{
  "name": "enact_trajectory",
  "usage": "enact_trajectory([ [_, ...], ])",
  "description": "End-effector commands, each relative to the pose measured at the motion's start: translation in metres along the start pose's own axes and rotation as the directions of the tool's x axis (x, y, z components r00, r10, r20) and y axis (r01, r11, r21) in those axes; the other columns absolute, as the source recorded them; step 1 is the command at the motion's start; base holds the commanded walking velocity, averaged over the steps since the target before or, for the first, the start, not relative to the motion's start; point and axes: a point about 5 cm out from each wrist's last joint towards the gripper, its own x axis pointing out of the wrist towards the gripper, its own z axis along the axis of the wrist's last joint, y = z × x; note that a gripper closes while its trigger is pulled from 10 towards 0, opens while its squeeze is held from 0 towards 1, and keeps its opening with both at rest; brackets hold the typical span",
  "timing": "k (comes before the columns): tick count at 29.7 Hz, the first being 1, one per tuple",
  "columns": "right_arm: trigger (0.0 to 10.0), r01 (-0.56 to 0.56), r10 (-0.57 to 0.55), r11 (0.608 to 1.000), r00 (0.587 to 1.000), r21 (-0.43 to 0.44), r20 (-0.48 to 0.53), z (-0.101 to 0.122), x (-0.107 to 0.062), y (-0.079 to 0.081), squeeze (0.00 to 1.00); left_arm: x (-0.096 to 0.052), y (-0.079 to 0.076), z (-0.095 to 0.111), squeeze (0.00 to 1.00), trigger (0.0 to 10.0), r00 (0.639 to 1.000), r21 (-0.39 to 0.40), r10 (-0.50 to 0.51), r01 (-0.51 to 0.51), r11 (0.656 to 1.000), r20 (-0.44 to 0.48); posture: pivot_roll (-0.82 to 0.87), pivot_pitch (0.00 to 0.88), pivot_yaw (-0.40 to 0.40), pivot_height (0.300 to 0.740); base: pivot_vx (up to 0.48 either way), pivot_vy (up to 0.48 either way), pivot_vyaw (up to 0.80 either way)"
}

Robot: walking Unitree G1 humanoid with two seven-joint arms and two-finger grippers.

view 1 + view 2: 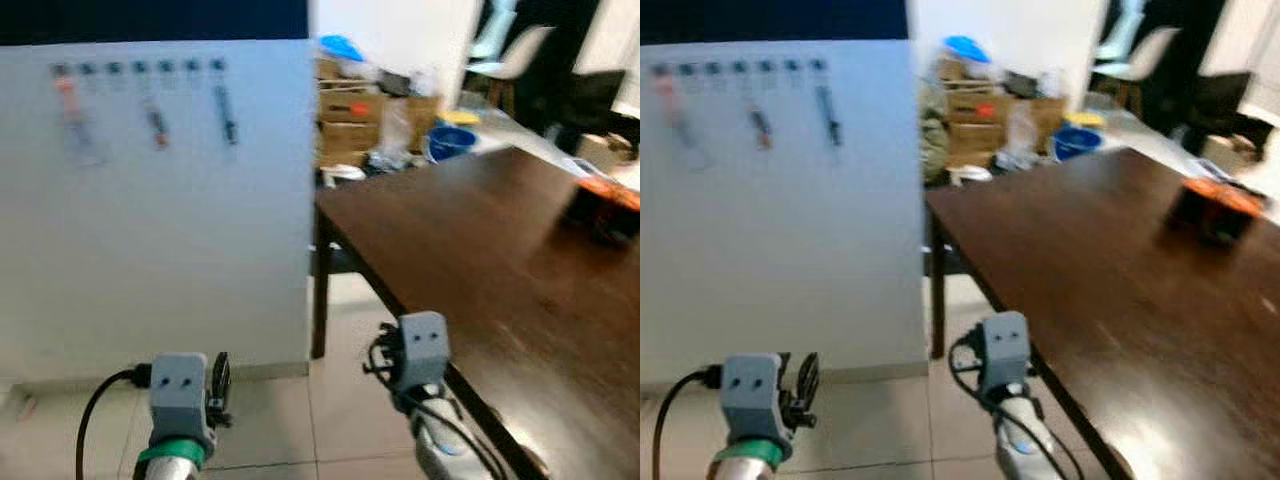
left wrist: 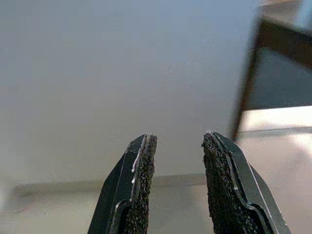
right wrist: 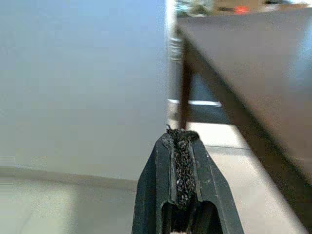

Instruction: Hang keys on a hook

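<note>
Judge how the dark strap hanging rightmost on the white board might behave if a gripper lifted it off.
The dark strap hangs straight and thin from its hook, so it is probably floppy and light. It would likely swing when nudged. The blur hides its material.

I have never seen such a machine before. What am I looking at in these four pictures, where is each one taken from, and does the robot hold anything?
This is a walking humanoid robot with two arms, each ending in a gripper of two black fingers. The two wide pictures come from the two eyes of a camera on its head, so they show one scene. Ahead stands a white board with a row of hooks near its top; three blurred items hang there, too unclear to name. To the right is a dark wooden table with a blurred orange and black object on it.

The other two pictures come from cameras on the wrists, looking along the fingers. The left gripper is open with nothing between its fingers. The right gripper is closed, and I see nothing in it.
</note>
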Motion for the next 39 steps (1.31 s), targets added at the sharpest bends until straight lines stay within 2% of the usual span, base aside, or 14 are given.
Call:
enact_trajectory([
  [1, 10.0, 0.000, 0.000, 1.000, 1.000, -0.005, -0.027, -0.007, -0.004, -0.001, 0.00, -0.004, -0.002, -0.004, 0.00, 10.0, 1.000, -0.014, -0.005, 0.005, 1.000, -0.017, -0.15, 0.063, 0.078, 0.740, 0.000, 0.000, 0.80],
  [7, 10.0, 0.000, 0.000, 1.000, 1.000, -0.004, -0.027, -0.007, -0.004, -0.001, 0.00, -0.004, -0.002, -0.004, 0.00, 10.0, 1.000, -0.017, -0.005, 0.005, 1.000, -0.017, -0.15, 0.063, 0.076, 0.740, 0.000, 0.000, 0.80],
  [17, 10.0, 0.001, -0.001, 1.000, 0.999, -0.011, -0.043, -0.007, 0.002, -0.009, 0.00, 0.003, -0.009, -0.003, 0.00, 10.0, 1.000, -0.045, -0.006, 0.005, 0.999, -0.015, -0.18, 0.084, 0.006, 0.740, 0.000, 0.000, 0.80],
  [22, 10.0, -0.006, 0.005, 1.000, 0.999, -0.016, -0.049, -0.007, 0.006, -0.011, 0.00, 0.006, -0.012, -0.002, 0.00, 10.0, 1.000, -0.050, 0.002, -0.003, 0.999, -0.012, -0.18, 0.085, -0.003, 0.740, 0.000, 0.000, 0.80],
  [25, 10.0, -0.005, 0.005, 1.000, 0.999, -0.008, -0.035, -0.004, 0.007, -0.012, 0.00, 0.007, -0.013, -0.001, 0.00, 10.0, 1.000, -0.032, -0.002, 0.002, 0.999, -0.009, -0.18, 0.085, 0.000, 0.740, 0.000, 0.000, 0.80],
  [31, 10.0, -0.007, 0.007, 1.000, 1.000, 0.017, -0.017, 0.002, 0.010, -0.014, 0.00, 0.010, -0.013, 0.007, 0.00, 10.0, 0.999, 0.013, -0.009, 0.009, 1.000, 0.033, -0.20, 0.100, 0.020, 0.740, 0.000, 0.000, 0.00],
  [34, 10.0, -0.059, 0.061, 0.998, 0.997, -0.030, 0.044, 0.019, 0.017, -0.012, 0.00, 0.013, 0.002, 0.020, 0.00, 10.0, 0.995, 0.038, 0.071, -0.073, 0.997, 0.064, -0.20, 0.104, 0.039, 0.740, 0.000, 0.000, 0.00],
  [36, 10.0, -0.065, 0.068, 0.997, 0.996, -0.048, 0.064, 0.024, 0.019, -0.011, 0.00, 0.014, 0.006, 0.024, 0.00, 10.0, 0.994, 0.041, 0.084, -0.087, 0.995, 0.070, -0.20, 0.104, 0.039, 0.740, 0.000, 0.000, 0.00],
  [39, 10.0, -0.073, 0.071, 0.997, 0.990, 0.017, 0.119, 0.048, 0.032, -0.012, 0.00, 0.019, 0.018, 0.042, 0.00, 10.0, 0.984, 0.023, 0.120, -0.124, 0.992, 0.129, -0.19, 0.101, 0.045, 0.740, 0.000, 0.000, 0.00],
])
